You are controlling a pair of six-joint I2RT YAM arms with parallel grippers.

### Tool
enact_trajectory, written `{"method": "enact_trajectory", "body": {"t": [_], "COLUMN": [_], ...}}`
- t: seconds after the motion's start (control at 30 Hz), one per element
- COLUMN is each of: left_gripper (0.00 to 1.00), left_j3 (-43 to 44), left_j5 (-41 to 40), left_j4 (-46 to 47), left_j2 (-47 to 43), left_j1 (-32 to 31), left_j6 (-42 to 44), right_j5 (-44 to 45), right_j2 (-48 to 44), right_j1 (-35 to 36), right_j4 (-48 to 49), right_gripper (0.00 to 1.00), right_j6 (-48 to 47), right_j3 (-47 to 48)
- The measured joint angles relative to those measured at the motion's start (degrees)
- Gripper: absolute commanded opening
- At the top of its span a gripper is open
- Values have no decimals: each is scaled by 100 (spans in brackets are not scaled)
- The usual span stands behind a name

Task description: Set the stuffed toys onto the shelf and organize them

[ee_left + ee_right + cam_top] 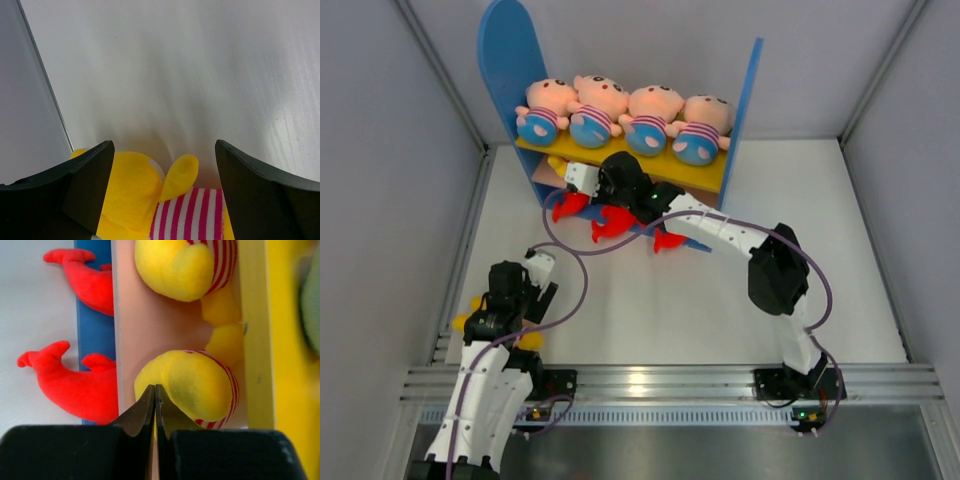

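White table, shelf at its far edge, four baby dolls across the upper board, heads rearward, red sharks before the lower board, tails toward me — my right gripper pinched empty there, left gripper spread over a yellow animal.

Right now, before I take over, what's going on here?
Four baby dolls line the yellow upper board of the shelf. The right gripper reaches in at the lower board, jaws shut, beside two yellow striped toys. Red sharks lie at the shelf's foot. The left gripper hangs with jaws open over another yellow toy near the left edge of the table.
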Motion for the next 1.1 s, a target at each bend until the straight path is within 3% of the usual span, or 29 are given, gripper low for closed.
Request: {"method": "enact_trajectory", "body": {"t": [0.2, 0.4, 0.47, 0.57, 0.73, 0.9, 1.1], "left_gripper": [88, 89, 89, 90, 90, 90, 92], "left_j3": [0, 4, 52, 483, 1930, 2820, 2614], "left_j5": [-4, -59, -122, -203, -107, 693, 1346], "left_j4": [0, -4, -57, -433, -1069, -1537, -2052], "left_j2": [2, 57, 199, 662, 1768, 2468, 2852], "left_j1": [7, 13, 15, 22, 247, 1744, 4028], "left_j6": [-2, -4, -7, -35, -13, 476, 1818], "right_j5": [-7, -50, -81, -122, 24, 155, 146], "right_j2": [-4, -549, -883, -1447, -2347, -2782, -2802], "right_j1": [-4, 164, 286, 463, 658, 822, 962], "right_j4": [-79, -7, -7, 4, 59, 66, -39], "right_gripper": [10, 36, 40, 44, 49, 57, 68], "right_j6": [-13, 125, 273, 564, 933, 1213, 1620], "right_j3": [46, -702, -986, -1255, -1467, -1843, -2380]}}
